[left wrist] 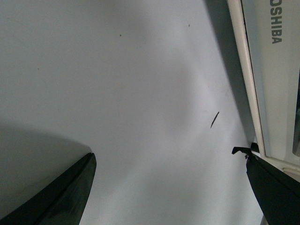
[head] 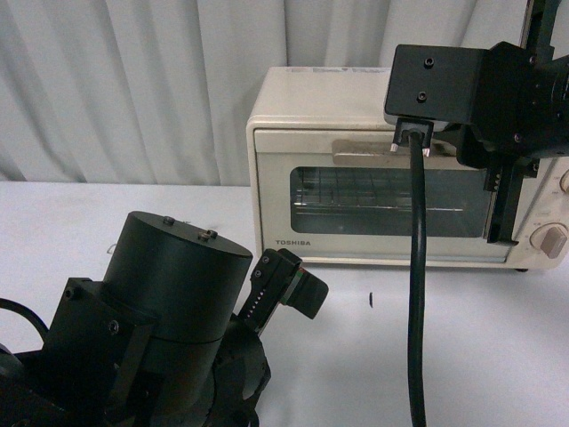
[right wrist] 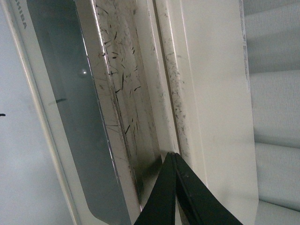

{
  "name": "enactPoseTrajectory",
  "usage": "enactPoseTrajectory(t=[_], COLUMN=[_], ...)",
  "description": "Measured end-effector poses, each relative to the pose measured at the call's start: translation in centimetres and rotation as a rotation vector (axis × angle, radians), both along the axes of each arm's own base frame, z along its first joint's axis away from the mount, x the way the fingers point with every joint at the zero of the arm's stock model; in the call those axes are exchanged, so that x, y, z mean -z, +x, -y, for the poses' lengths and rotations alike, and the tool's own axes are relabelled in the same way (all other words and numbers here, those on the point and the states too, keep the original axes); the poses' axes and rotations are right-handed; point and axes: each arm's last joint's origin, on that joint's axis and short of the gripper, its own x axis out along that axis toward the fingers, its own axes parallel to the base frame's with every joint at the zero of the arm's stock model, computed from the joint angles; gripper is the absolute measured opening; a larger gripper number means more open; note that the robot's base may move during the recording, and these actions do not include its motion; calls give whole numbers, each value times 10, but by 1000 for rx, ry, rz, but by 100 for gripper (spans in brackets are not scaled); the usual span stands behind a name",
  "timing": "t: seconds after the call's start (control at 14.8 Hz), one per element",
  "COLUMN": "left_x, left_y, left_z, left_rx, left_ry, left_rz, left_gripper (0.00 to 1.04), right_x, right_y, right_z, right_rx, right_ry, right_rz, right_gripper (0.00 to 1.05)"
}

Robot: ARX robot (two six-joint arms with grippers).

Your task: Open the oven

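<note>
Boxy cream oven [head: 356, 116], glass door closed, stands far right on the matte white table [head: 498, 356]. Right gripper [right wrist: 174, 158]: tapered black fingers pressed together at the scuffed handle [right wrist: 126, 93]. Left gripper [left wrist: 169, 157]: spread wide, empty.

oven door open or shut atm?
Shut. The oven door stands upright and flush, no gap showing, handle at the top; the right pincer, fingertips together, is beside the handle.
</note>
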Motion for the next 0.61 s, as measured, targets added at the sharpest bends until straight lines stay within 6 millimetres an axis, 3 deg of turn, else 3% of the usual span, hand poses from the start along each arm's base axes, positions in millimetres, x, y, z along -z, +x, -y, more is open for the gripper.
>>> enactPoseTrajectory(t=[0.61], left_x=[0], left_y=[0], left_z=[0], left_rx=[0], left_ry=[0], left_rz=[0], left_gripper=[98], right_x=[1], right_y=[1], right_z=[-3], right_rx=[20], right_ry=[44], right_rz=[-51], right_gripper=[2])
